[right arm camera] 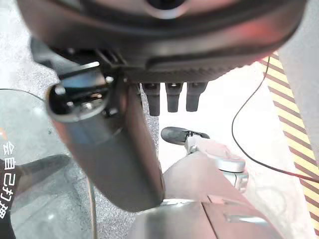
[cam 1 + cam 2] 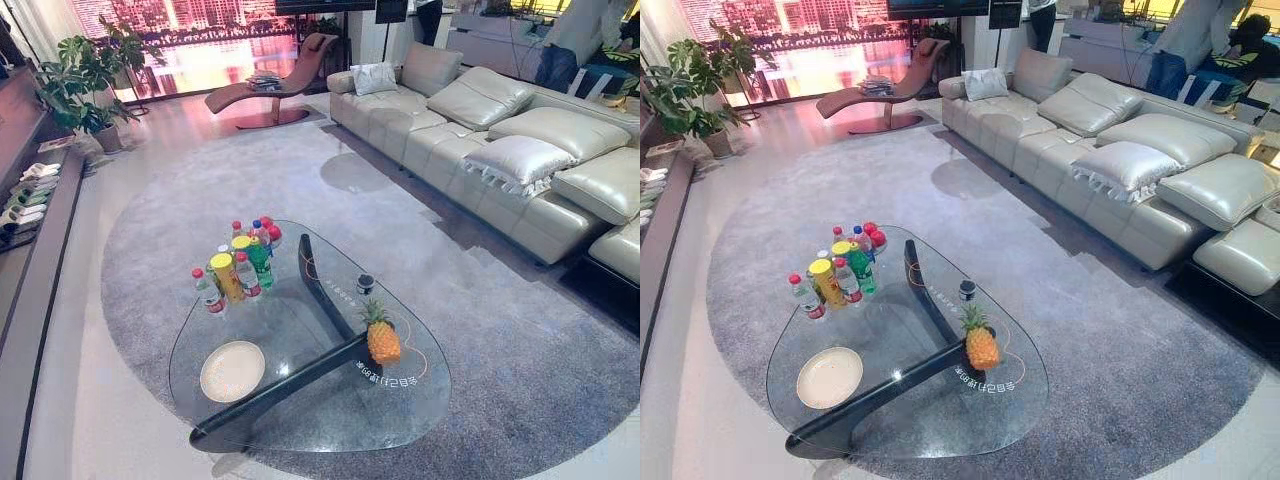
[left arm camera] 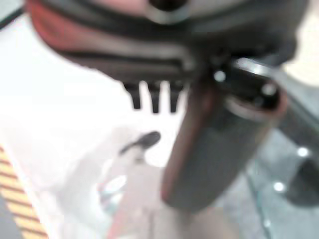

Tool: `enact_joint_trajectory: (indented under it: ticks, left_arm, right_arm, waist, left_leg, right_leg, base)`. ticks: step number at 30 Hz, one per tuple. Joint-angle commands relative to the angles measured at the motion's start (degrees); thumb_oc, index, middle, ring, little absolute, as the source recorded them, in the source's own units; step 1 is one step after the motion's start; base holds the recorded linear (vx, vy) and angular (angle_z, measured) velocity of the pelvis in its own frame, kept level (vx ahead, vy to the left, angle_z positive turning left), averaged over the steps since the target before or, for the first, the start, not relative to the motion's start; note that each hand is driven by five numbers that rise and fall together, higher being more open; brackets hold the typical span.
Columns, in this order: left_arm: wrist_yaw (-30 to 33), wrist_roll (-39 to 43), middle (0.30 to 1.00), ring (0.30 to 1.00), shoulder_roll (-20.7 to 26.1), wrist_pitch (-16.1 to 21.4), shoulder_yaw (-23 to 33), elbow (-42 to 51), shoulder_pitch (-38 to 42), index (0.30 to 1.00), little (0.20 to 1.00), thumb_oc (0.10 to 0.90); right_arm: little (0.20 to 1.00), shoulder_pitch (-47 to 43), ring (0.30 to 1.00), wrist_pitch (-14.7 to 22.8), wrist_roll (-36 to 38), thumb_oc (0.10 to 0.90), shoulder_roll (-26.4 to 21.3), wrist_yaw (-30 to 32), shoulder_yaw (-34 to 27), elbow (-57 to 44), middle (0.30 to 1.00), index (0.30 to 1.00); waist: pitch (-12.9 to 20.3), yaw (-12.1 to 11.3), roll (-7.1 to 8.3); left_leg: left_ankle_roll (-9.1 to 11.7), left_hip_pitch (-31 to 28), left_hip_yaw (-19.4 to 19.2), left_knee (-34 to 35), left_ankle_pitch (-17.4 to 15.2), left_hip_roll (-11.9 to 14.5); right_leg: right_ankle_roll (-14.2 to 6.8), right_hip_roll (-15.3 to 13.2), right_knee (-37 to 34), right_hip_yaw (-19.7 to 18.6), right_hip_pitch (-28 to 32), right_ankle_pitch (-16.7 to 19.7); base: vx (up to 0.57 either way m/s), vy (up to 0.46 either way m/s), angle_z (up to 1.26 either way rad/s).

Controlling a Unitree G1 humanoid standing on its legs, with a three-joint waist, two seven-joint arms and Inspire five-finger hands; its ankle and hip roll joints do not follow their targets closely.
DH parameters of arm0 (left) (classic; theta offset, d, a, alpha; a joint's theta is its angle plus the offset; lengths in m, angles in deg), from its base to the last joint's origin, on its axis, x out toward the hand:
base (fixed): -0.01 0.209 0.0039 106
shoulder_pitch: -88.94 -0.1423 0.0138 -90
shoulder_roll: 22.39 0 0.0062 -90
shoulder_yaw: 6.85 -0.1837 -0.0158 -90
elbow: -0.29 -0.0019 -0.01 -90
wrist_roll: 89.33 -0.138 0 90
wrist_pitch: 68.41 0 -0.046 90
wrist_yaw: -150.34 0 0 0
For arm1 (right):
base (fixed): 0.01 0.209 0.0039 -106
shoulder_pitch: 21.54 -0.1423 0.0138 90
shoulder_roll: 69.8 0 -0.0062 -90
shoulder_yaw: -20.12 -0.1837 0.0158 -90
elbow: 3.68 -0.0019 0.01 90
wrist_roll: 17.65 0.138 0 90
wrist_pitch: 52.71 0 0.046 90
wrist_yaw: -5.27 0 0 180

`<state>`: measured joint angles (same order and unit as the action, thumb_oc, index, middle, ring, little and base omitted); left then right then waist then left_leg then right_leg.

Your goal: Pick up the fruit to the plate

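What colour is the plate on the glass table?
Cream-white; the plate shows best in the left eye view.

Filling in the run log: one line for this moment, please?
phase: before pickup | pineapple: upright on glass table, apart from plate | plate: empty | left hand: open | right hand: open

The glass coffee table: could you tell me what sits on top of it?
A cluster of colourful drink bottles, a round cream plate, a pineapple and a small dark cup; rear bottles partly hidden.
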<state>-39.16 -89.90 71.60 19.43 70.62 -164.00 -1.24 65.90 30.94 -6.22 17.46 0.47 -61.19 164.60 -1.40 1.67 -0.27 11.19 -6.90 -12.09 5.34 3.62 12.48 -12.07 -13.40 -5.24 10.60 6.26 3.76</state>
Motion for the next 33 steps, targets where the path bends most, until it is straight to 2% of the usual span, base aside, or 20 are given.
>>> enact_joint_trajectory:
  ticks: [1, 4, 33]
  left_arm:
    - [-1.8, 1.1, 0.900, 0.900, -2.8, 0.1, 0.1, -3.2, 5.3, 0.900, 0.900, 0.800]
    - [-2.0, 2.2, 0.900, 0.900, -2.6, 1.0, -0.5, -2.8, 5.7, 0.900, 0.900, 0.800]
    - [-1.4, 3.7, 0.900, 0.900, -2.8, 0.1, 0.6, -2.8, 4.4, 0.900, 0.900, 0.800]
  right_arm:
    - [0.900, -3.8, 0.900, -0.9, 0.7, 0.800, 1.2, 0.2, -0.1, 3.3, 0.900, 0.900]
    - [0.900, -4.0, 0.900, -1.1, 0.7, 0.800, 1.0, 0.0, -0.1, 3.0, 0.900, 0.900]
    - [0.900, -3.4, 0.900, -1.3, 0.0, 0.800, 0.7, 0.5, -0.3, 3.1, 0.900, 0.900]
  waist:
    - [-2.4, -1.3, -0.11]
    - [-2.6, -1.3, -0.16]
    - [-3.3, -2.1, -0.29]
  left_leg:
    - [-0.8, -1.1, -0.1, -0.3, -0.1, 1.9]
    - [-0.8, -1.0, -0.1, -0.3, 0.0, 1.9]
    - [-0.8, 0.1, 0.9, -0.3, 0.4, 1.7]
  right_leg:
    - [-0.8, -2.9, 0.2, 2.8, 0.8, 1.9]
    - [-0.8, -2.8, 0.2, 2.8, 0.7, 2.0]
    - [-0.7, -2.7, 0.2, 3.3, 0.2, 2.0]
  base:
    - [0.06, 0.035, 0.14]
    - [0.00, 0.000, 0.00]
    - [0.00, 0.000, 0.00]
